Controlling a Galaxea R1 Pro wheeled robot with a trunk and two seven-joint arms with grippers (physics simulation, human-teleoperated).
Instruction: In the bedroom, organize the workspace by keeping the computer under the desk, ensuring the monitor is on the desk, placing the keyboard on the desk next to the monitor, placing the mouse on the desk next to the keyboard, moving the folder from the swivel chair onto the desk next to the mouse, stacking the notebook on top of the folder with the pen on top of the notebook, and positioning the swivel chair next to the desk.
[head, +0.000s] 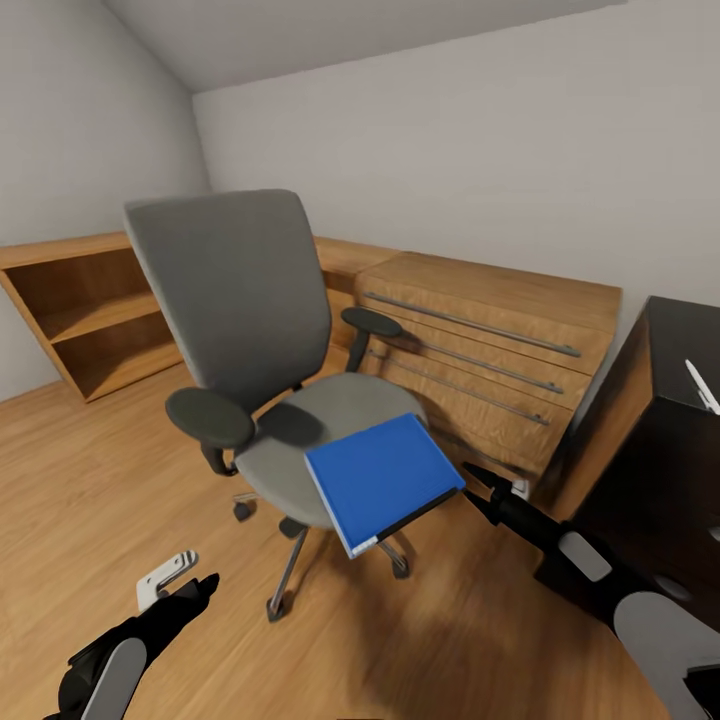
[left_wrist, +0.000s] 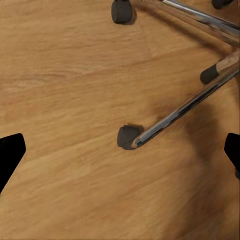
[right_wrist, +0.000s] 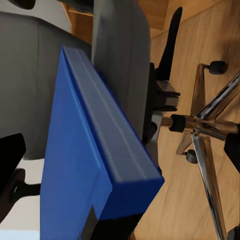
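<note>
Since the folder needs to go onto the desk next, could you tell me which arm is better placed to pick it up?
The right. The right gripper sits open beside the flat bright blue folder overhanging the grey swivel chair seat, its edge between the fingers. The left gripper hangs low over the wooden floor.

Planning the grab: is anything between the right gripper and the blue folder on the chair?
Nothing visible. The right gripper sits just off the folder corner overhanging the chair seat; jaws open.
</note>
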